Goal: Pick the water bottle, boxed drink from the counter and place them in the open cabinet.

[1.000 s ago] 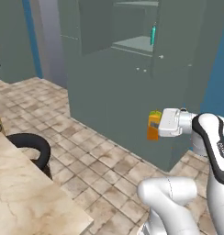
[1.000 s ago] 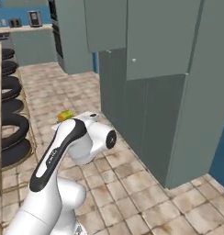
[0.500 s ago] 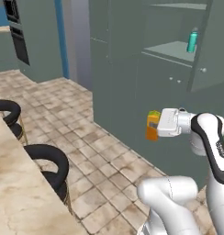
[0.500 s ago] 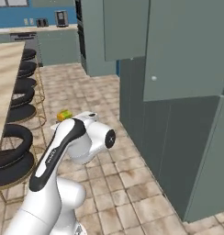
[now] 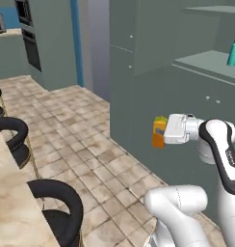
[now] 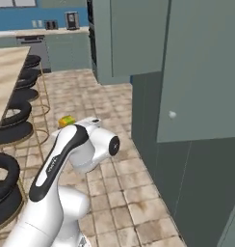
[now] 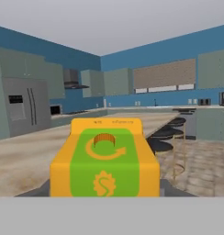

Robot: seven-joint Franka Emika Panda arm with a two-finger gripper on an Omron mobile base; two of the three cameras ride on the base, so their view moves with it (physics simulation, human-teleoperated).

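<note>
The gripper [image 5: 163,131] is closed on the boxed drink [image 5: 159,131], the jaws clamped against the sides of the small orange carton. It holds the carton out level in front of the arm, well above the tiled floor [image 5: 85,130] and touching nothing else. In the hand view the carton's yellow-green gabled top [image 7: 104,158] sits just ahead of the camera. In the right base view a sliver of that top [image 6: 66,120] shows behind the arm's upper link.

Just beyond the carton, in the left base view, stands the grey-green front of the open cabinet [image 5: 138,58]. Its lower panels run down to the floor close behind the held carton, though how near they are cannot be told. Up and to the right, the cabinet's inner shelf [image 5: 206,65] is open at the front, and the water bottle [image 5: 234,52] stands upright on it near the right edge of the picture. The shelf has bare surface to the left of the bottle.

In the right base view the cabinet door [image 6: 201,72] with its small white knob [image 6: 173,115] hangs out beside the arm, its lower edge above the arm's elbow.

The counter [image 5: 8,212] lies at the lower left, with black stools [image 5: 59,202] along its edge. Open tiled floor separates it from the cabinet.
</note>
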